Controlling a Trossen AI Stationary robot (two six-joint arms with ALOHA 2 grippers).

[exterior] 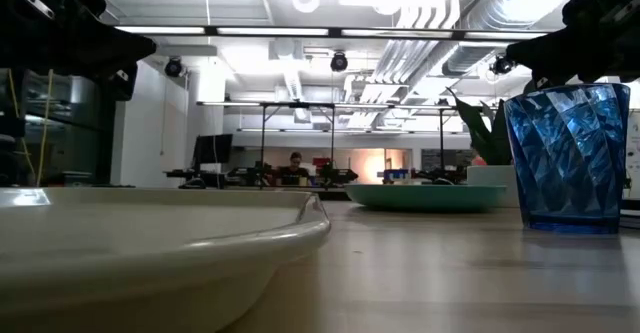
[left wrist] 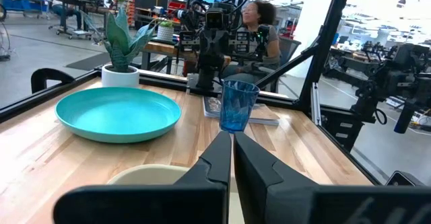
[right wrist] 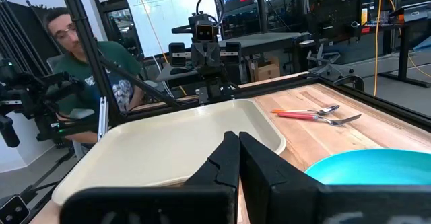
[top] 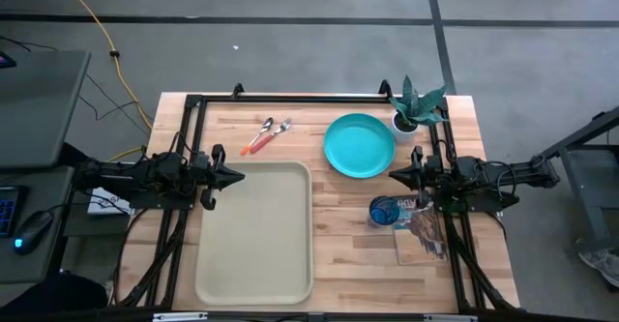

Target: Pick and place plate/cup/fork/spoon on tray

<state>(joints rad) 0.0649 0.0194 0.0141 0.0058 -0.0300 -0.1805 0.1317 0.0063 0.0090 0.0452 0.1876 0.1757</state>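
Note:
The turquoise plate (top: 359,145) lies flat on the table right of the centre, toward the far edge; it also shows in the left wrist view (left wrist: 118,113). The blue cup (top: 384,211) stands upright nearer the front, next to a magazine; it also shows in the low view (exterior: 568,158). The beige tray (top: 255,230) lies at the left front. A fork and a spoon (top: 264,134) with orange-red handles lie side by side beyond the tray. My left gripper (top: 242,176) is shut and empty above the tray's far left corner. My right gripper (top: 392,175) is shut and empty between plate and cup.
A white pot with a green plant (top: 411,109) stands at the far right corner, right behind the plate. A printed magazine (top: 423,233) lies under my right arm. A black frame rail (top: 290,98) runs along the table's far edge. People sit beyond the table.

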